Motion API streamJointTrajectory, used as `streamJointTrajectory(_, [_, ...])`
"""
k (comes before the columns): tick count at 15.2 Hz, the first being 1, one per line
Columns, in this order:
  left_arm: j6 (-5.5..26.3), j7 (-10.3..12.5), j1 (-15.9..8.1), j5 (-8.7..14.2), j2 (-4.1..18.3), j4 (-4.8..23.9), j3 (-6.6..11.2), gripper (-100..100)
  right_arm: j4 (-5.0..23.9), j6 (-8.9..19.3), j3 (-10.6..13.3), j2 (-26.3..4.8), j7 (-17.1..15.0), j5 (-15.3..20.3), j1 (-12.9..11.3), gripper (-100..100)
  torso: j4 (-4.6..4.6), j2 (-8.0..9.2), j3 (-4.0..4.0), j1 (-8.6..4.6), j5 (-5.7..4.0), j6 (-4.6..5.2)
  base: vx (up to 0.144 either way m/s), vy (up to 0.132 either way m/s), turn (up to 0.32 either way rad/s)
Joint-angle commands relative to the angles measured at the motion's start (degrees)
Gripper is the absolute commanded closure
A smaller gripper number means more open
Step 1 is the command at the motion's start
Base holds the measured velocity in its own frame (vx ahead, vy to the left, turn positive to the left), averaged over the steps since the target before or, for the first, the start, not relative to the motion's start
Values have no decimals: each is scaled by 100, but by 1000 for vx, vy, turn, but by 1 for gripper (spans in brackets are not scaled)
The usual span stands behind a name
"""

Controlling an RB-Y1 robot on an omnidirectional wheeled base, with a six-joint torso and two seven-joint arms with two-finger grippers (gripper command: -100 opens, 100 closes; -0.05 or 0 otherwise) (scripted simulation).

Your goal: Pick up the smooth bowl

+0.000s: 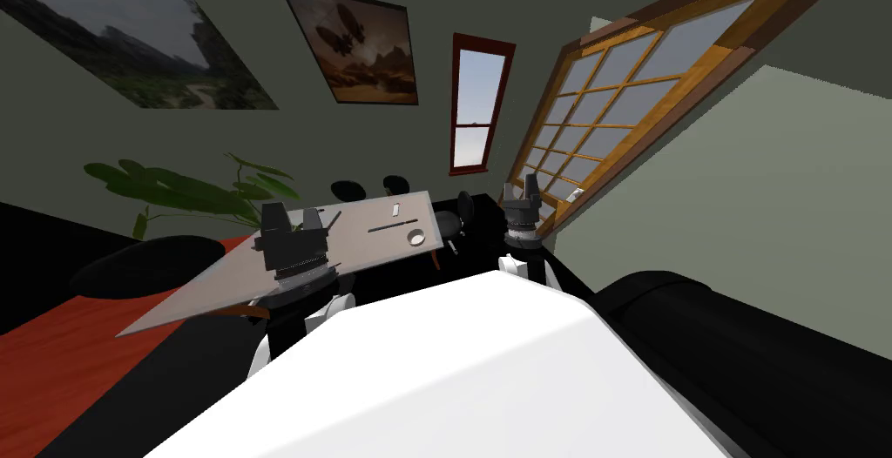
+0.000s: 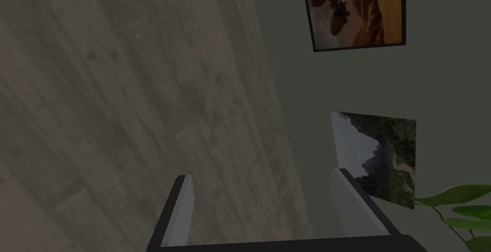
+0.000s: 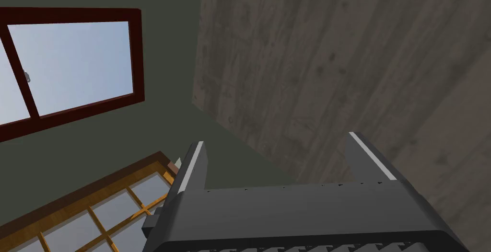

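The bowl (image 1: pixel 416 237) is small, pale and round, and sits near the right edge of a grey-brown table (image 1: pixel 218 292) ahead of me. My left gripper (image 1: pixel 292 218) is raised in front of the table, well to the left of the bowl, and points upward. In the left wrist view its fingers (image 2: pixel 184 206) stand wide apart and open, with nothing between them. My right gripper (image 1: pixel 521 190) is raised to the right of the table, off its edge. It is open too (image 3: pixel 277 139) and holds nothing.
A thin dark bar (image 1: pixel 388 228) and a small pale item (image 1: pixel 395 210) lie on the table beyond the bowl. Black chairs (image 1: pixel 348 190) ring the far side, and one (image 1: pixel 144 266) stands at the left. A leafy plant (image 1: pixel 187 187) stands at the back left.
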Motion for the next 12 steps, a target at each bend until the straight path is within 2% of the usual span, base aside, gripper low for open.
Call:
streamJointTrajectory(1, [71, 0, -22, 18, 172, 52, 9, -100, 0, 0, 0, 0, 0, 0, 0, 0, 0, 0, 0, 0, 0, 0, 2, -1, -37])
streamJointTrajectory(4, [357, 1, -108, 89, 534, 263, 48, -100, 0, 0, 0, 0, 0, 0, 0, 0, -1, -3, -2, 2, 0, 2, 9, -1, -101])
streamJointTrajectory(5, [357, 1, -108, 89, 534, 263, 48, -100, 0, 0, 0, 0, 0, 0, 0, 0, -1, -5, -3, 3, 1, 2, 11, 2, -78])
streamJointTrajectory(7, [628, 1, -198, 163, 747, 482, 87, -100, 0, 0, 0, 0, 0, 0, 0, 0, -1, -6, -3, 3, 1, 1, 13, 1, -94])
streamJointTrajectory(8, [653, 1, -198, 163, 747, 482, 87, -100, 0, 0, 0, 0, 0, 0, 0, 0, -2, -7, -4, 3, 1, 2, 14, 0, -108])
streamJointTrajectory(10, [966, 2, -310, 256, 932, 755, 137, -100, 0, 0, 0, 0, 0, 0, 0, 0, -2, -8, -5, 3, 1, 3, 15, -2, -140])
streamJointTrajectory(11, [1023, 2, -310, 256, 932, 755, 137, -100, 0, 0, 0, 0, 0, 0, 0, 0, -2, -9, -5, 2, 1, 3, 17, 1, -134])
streamJointTrajectory(12, [1178, 3, -374, 309, 1015, 910, 165, -100, 0, 0, 0, 0, 0, 0, 0, 0, -2, -9, -5, 2, 1, 2, 17, 1, -157])
